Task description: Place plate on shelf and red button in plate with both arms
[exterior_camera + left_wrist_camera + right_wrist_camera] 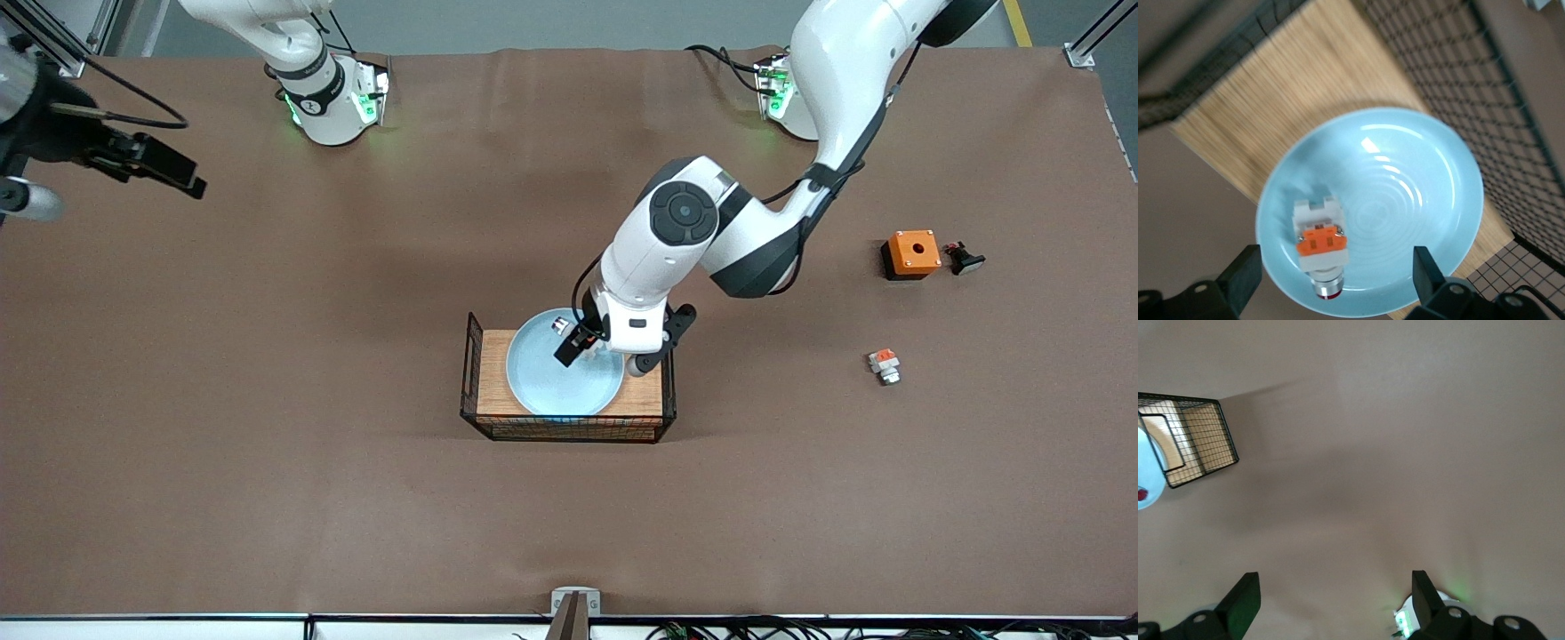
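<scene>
The pale-blue plate (pixel 551 382) lies in a black wire basket (pixel 569 431) with a wooden floor, mid-table. The red button (pixel 561 325), a white-grey block with an orange square and a metal, red-tipped end, lies on the plate near its rim farther from the front camera. My left gripper (pixel 612 356) hangs over the plate, open and empty. In the left wrist view the button (pixel 1320 243) rests on the plate (pixel 1405 193) between the spread fingers of that gripper (pixel 1335 280), touching neither. My right gripper (pixel 164 169) is open and empty, raised over the right arm's end of the table; its wrist view shows it (pixel 1331 600) over bare table.
An orange box with a hole (pixel 911 253) and a small black part (pixel 963 259) stand toward the left arm's end. A shorter white-orange block (pixel 884 364) lies nearer the front camera than them. The basket's wire walls (pixel 1485 100) rise around the plate.
</scene>
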Action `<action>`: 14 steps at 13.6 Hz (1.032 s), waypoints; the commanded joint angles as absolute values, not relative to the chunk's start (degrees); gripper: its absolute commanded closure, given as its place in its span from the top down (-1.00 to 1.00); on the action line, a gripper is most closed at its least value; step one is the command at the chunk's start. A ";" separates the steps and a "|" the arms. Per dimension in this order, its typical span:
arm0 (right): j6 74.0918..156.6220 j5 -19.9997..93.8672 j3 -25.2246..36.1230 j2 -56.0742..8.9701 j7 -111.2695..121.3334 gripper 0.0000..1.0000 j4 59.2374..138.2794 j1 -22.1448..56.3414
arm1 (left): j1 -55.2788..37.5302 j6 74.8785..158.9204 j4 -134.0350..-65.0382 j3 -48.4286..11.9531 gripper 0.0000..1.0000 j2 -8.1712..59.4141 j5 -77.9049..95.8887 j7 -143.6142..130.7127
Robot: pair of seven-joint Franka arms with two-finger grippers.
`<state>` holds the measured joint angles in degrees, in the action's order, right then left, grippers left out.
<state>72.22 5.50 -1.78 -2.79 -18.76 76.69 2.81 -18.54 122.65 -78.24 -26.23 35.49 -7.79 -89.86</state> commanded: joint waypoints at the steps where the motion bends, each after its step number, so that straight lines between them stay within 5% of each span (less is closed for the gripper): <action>1: 73.47 5.27 -2.99 -1.32 -10.75 0.99 78.66 -1.57 | -16.71 111.48 -75.42 -25.93 1.00 30.78 -11.16 -87.29; 5: 75.67 5.10 -2.99 -1.58 -7.12 0.99 78.66 -3.25 | -9.07 102.25 -75.67 -26.10 1.00 20.33 -10.55 -67.72; 14: 80.77 -0.79 -3.52 -2.46 -7.38 0.99 78.31 -1.49 | 11.05 84.30 -76.46 -25.84 1.00 9.94 -10.63 -32.99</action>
